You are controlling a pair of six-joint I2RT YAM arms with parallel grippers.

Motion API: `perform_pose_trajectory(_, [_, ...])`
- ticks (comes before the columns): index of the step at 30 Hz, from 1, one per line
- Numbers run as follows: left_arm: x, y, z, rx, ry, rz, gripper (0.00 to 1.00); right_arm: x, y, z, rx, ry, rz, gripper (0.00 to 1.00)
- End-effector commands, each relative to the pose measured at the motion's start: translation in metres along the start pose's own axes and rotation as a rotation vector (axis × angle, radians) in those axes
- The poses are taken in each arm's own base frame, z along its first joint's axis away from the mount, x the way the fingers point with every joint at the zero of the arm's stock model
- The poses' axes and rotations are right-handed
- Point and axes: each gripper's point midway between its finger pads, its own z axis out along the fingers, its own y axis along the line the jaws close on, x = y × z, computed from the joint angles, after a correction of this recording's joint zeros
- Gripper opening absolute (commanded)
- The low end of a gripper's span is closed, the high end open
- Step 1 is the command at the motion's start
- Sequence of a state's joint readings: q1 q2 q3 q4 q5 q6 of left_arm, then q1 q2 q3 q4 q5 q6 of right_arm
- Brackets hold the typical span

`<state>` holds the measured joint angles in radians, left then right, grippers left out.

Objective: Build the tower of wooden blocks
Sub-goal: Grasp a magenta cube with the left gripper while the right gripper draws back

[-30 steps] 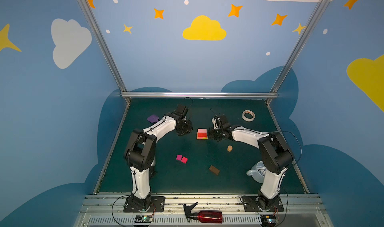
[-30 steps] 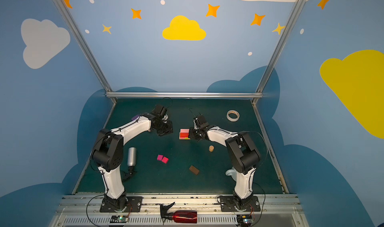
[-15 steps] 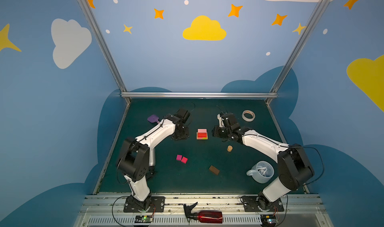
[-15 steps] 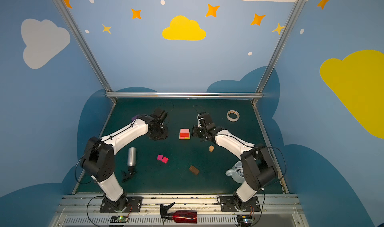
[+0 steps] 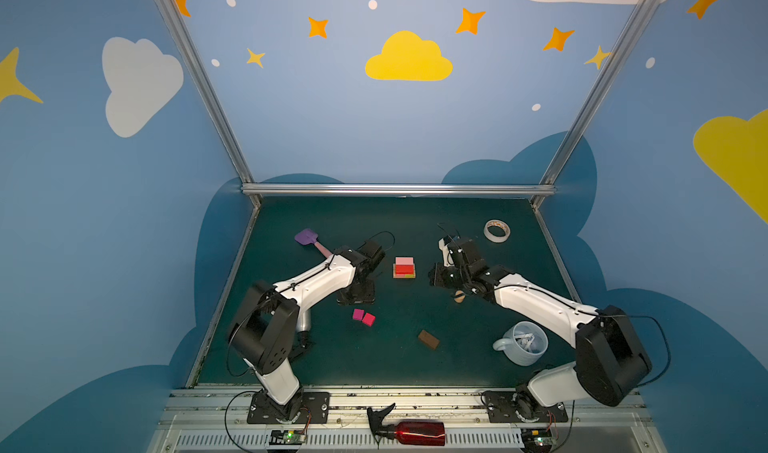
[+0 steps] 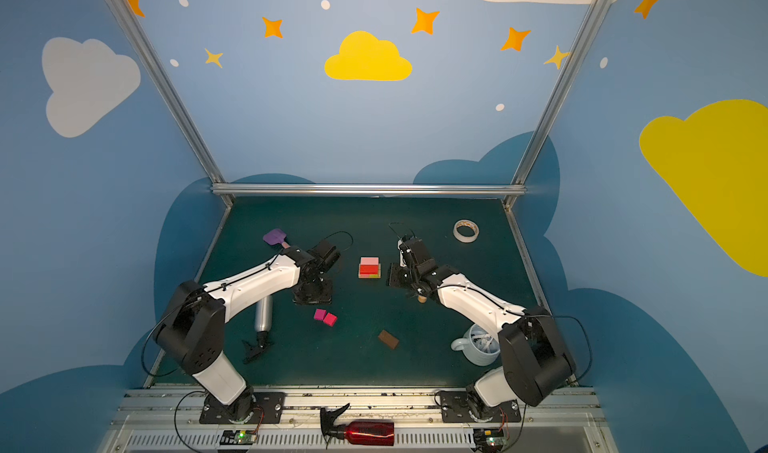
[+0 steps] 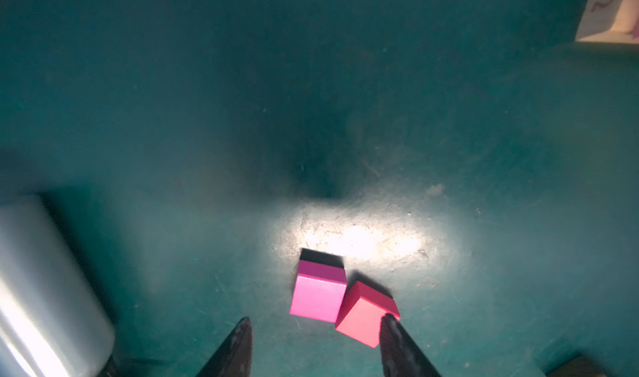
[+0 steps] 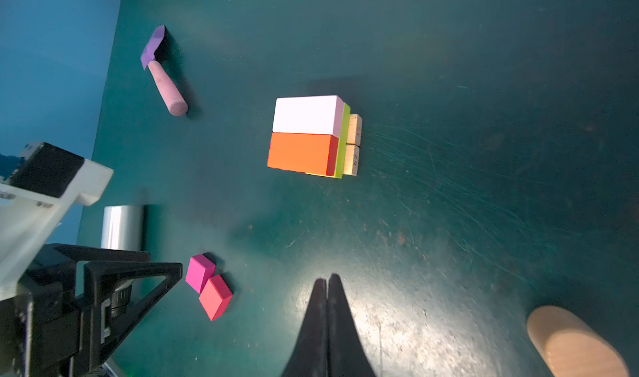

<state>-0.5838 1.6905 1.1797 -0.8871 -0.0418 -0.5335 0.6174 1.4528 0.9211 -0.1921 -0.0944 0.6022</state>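
The tower (image 5: 404,267) (image 6: 369,267) stands mid-table: tan blocks at the base, a lime-green layer, then a light pink and a red bar (image 8: 311,136) on top. A magenta square (image 7: 318,294) and a red square (image 7: 363,314) lie touching on the mat, just beyond my open left gripper (image 7: 315,319) (image 5: 356,296); one fingertip overlaps the red square's corner. My right gripper (image 8: 326,276) (image 5: 436,274) is shut and empty, right of the tower. A tan cylinder (image 5: 459,296) lies by it. A brown block (image 5: 428,339) lies nearer the front.
A purple spatula (image 5: 309,239) lies at the back left and a white tape roll (image 5: 497,230) at the back right. A pale mug (image 5: 524,343) stands front right. A silver bottle (image 6: 263,314) lies beside the left arm. A red spray bottle (image 5: 411,432) rests on the front rail.
My left gripper has moved from beside the tower toward the front, over the two squares, and has opened. The right arm has swung outward, its shut gripper drawing slightly away from the tower.
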Motion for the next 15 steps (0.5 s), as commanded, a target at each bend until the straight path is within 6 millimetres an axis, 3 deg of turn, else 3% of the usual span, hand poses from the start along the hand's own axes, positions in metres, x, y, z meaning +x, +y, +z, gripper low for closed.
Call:
perform_pose_trajectory(1, [0.007,0.009,0.009,-0.052,0.018,-0.032,0.52,0.001,-0.001,-0.008,0.008,-0.018,0.000,0.00])
perform_pose_trajectory(9, [0.009,0.005,0.019,-0.027,0.012,-0.043,0.58,0.005,0.000,-0.003,-0.004,-0.004,0.005,0.00])
perform_pose_trajectory(15, [0.009,0.004,0.025,-0.037,0.025,-0.032,0.55,0.008,0.003,0.002,-0.012,0.006,0.007,0.00])
